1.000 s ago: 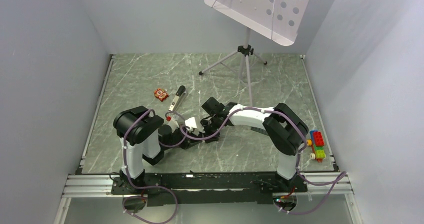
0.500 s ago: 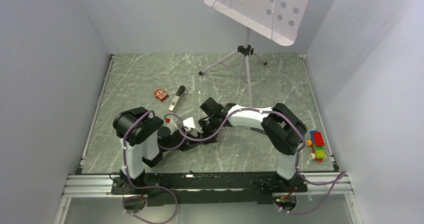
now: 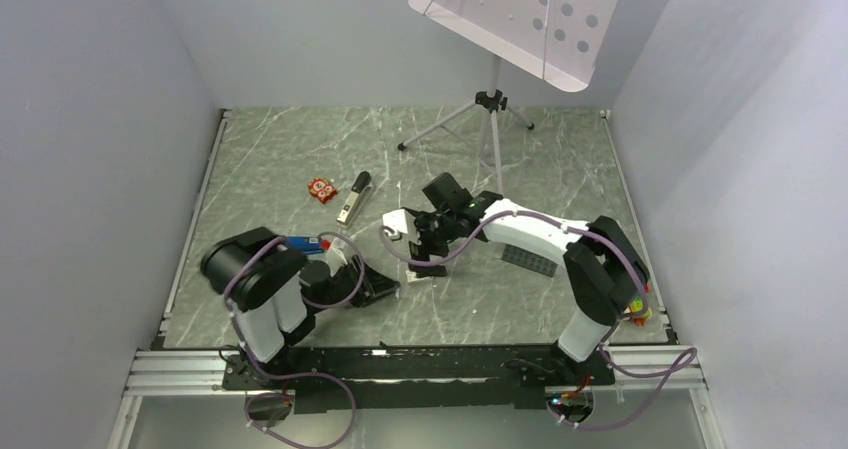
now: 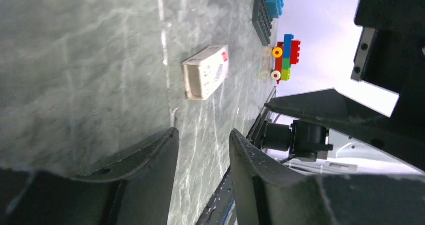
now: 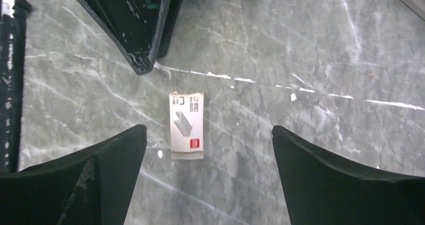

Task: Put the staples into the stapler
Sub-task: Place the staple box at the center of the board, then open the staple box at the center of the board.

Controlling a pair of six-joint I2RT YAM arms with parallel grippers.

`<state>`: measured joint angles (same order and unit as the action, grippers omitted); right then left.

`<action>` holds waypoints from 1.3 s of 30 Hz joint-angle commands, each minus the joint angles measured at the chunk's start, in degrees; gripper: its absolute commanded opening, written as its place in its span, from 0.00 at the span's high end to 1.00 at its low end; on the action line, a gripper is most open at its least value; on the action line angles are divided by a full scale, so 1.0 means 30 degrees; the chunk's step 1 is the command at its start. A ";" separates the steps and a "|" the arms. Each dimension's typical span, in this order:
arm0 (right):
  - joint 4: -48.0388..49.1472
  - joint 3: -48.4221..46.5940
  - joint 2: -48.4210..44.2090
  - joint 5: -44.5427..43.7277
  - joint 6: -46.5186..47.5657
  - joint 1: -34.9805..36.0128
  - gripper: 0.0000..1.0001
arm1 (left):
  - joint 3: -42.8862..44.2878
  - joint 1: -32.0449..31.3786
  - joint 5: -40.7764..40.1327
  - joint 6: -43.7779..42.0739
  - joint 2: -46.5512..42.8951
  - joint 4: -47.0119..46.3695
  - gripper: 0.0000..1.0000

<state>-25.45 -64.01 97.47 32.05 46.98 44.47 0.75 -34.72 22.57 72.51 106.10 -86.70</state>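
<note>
The right hand (image 5: pixel 209 132) hangs spread wide, gripping nothing, over a small white staple box (image 5: pixel 186 126) that lies flat on the green-veined marble desk (image 5: pixel 310 49). The left hand (image 4: pixel 203 135), low and near the box, is partly open and holds nothing. The stapler (image 3: pixel 354 199) lies well apart, farther back, beside a small red thing (image 3: pixel 321 189). Grey walls (image 3: pixel 100 119) close in the desk, and a tripod (image 3: pixel 490 119) stands at the back. Toy bricks (image 4: pixel 284 54) sit at the right edge. I cannot tell whether staples are in the box.
</note>
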 commanded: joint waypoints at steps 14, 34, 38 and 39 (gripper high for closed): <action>0.1973 0.0541 -0.3452 0.2736 -1.4858 -0.5786 0.15 | 0.3715 -0.2696 -0.8566 -1.7525 -1.9101 2.2055 0.18; 0.3051 0.2775 -0.1139 -0.0360 -2.1236 -0.4833 0.67 | 0.4391 -0.5172 -0.4722 -2.7726 -1.1862 1.6337 0.19; 0.3042 0.3064 -0.2074 -0.3033 -2.0828 -0.3673 0.60 | 0.3701 -0.5163 -0.3137 -2.9597 -1.1113 1.4283 0.19; 0.3168 0.3191 -0.2244 -0.3176 -2.0888 -0.3655 0.60 | 0.3590 -0.5171 -0.2990 -3.0071 -1.1008 1.3958 0.19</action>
<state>-16.86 -53.69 94.59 29.52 -15.20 31.59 12.49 -49.95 6.85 -9.85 72.18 -35.99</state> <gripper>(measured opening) 0.393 0.812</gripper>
